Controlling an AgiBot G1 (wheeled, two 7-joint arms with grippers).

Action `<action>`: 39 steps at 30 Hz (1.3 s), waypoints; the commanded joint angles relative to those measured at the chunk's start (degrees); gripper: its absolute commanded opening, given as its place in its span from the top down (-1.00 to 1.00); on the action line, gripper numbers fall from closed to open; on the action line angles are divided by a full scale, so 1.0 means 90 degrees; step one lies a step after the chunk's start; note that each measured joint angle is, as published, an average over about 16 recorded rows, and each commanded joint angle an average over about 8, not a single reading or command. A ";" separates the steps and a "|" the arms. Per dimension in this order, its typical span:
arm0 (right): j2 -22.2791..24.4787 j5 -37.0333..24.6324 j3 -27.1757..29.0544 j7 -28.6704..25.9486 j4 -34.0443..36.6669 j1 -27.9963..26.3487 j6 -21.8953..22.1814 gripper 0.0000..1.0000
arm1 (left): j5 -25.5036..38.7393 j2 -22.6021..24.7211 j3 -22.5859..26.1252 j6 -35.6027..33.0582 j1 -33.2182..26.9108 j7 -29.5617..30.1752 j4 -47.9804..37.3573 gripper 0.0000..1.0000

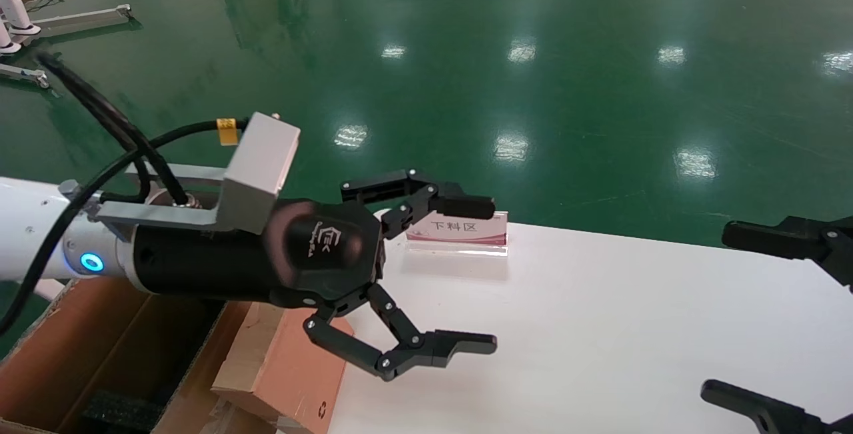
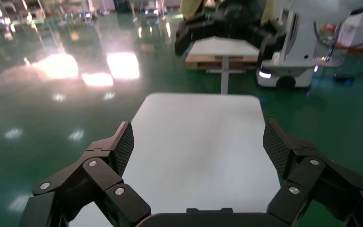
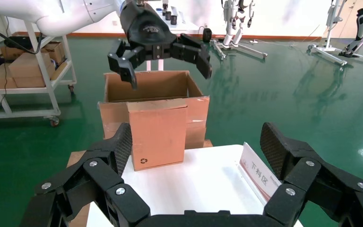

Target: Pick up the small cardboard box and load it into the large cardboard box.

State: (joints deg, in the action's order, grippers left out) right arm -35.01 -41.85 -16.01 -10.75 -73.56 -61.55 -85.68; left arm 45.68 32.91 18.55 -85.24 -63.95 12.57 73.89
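The small cardboard box (image 1: 293,371) (image 3: 158,135) stands on edge at the white table's left end. Its reddish face with the recycling symbol points toward the table, and it rests against the large cardboard box (image 1: 100,347) (image 3: 151,87). The large box sits open beside the table with black foam showing inside. My left gripper (image 1: 490,274) (image 2: 197,130) hovers open and empty above the small box, touching nothing, its fingers pointing across the table. It also shows in the right wrist view as the left gripper (image 3: 158,52) above both boxes. My right gripper (image 1: 716,312) (image 3: 196,130) stands open over the table's right end.
A pink and white sign (image 1: 460,229) (image 3: 262,175) stands near the far edge of the white table (image 1: 600,327) (image 2: 198,156). Green floor surrounds the table. A shelf cart with cartons (image 3: 23,75) stands behind the large box.
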 commanded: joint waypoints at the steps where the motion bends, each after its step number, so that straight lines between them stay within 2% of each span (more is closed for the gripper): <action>1: 0.0000 0.0000 0.0000 0.0000 0.0000 0.0000 0.0000 -1.00 | 0.0093 -0.0069 0.0067 0.0018 -0.0054 0.0041 0.0002 -1.00; 7: 0.0000 0.0000 0.0000 0.0000 0.0000 0.0000 0.0000 -1.00 | 0.0747 -0.0202 0.0515 0.0036 -0.0572 0.0473 0.0105 -1.00; 12: 0.0000 0.0000 0.0000 0.0000 0.0000 0.0000 0.0000 -1.00 | 0.1492 -0.0229 0.1007 -0.0055 -0.1227 0.1135 0.0303 -1.00; 19: 0.0000 0.0000 0.0000 0.0000 0.0000 0.0000 0.0000 -1.00 | 0.2715 -0.0055 0.1900 -0.0352 -0.2404 0.2586 0.0565 -1.00; 26: 0.0000 0.0000 0.0000 0.0000 0.0000 0.0000 0.0000 -1.00 | 0.3779 0.0354 0.2983 -0.0921 -0.3670 0.4258 0.0524 -1.00; 39: 0.0000 0.0000 0.0000 0.0000 0.0000 0.0000 0.0000 -1.00 | 0.4748 0.1035 0.5080 -0.1489 -0.5399 0.6519 -0.0015 -1.00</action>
State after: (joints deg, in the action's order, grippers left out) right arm -35.01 -41.85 -16.01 -10.75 -73.56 -61.55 -85.68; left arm 88.16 42.17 64.32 -98.49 -112.56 71.34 74.10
